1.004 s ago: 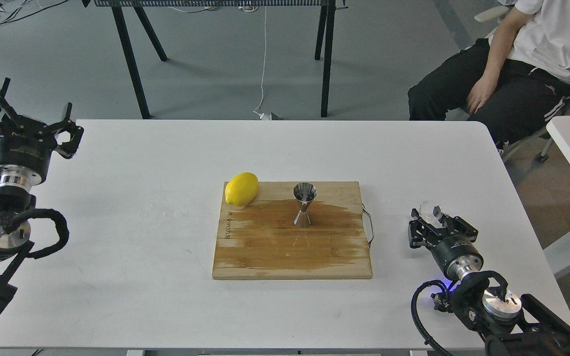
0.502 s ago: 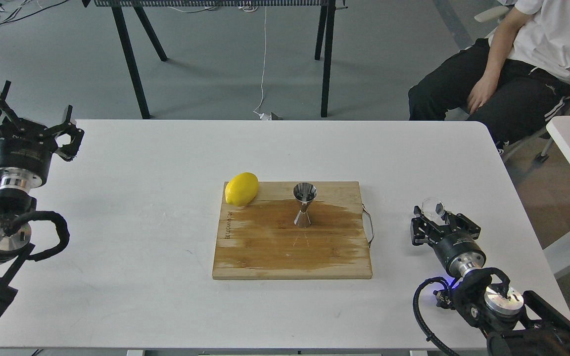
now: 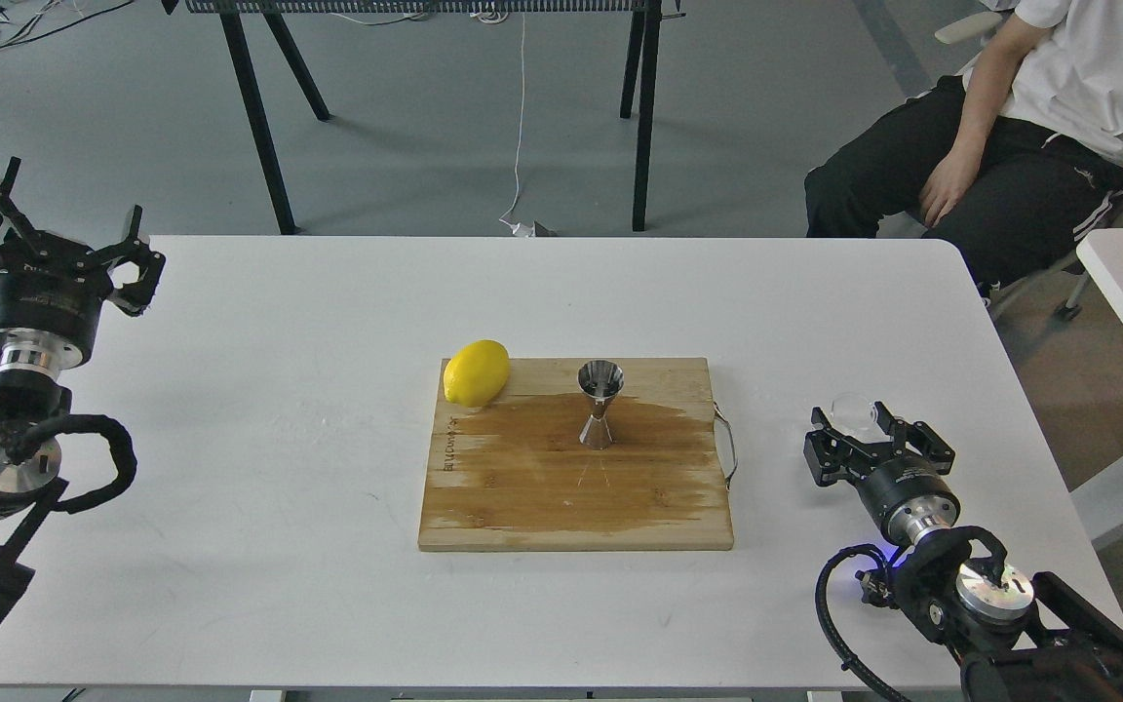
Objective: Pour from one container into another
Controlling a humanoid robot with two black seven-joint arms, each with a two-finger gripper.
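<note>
The small clear glass cup (image 3: 852, 409) stands on the white table (image 3: 328, 439) at the right, off the board. My right gripper (image 3: 850, 417) reaches it from the near side with one finger on each side of it; the jaws look open, and I cannot make out contact. The shiny steel jigger (image 3: 600, 405) stands upright in the middle of the wooden cutting board (image 3: 571, 497), on a dark wet patch. My left gripper (image 3: 50, 229) hovers open and empty at the table's far left edge, far from both.
A yellow lemon (image 3: 476, 372) lies on the board's back left corner. The board has a metal handle (image 3: 727, 444) on its right side, between jigger and cup. A seated person (image 3: 1020, 127) is beyond the table's back right corner.
My right gripper has crept slightly forward and to the right around the cup, which has barely moved. The left gripper has shifted only slightly.
</note>
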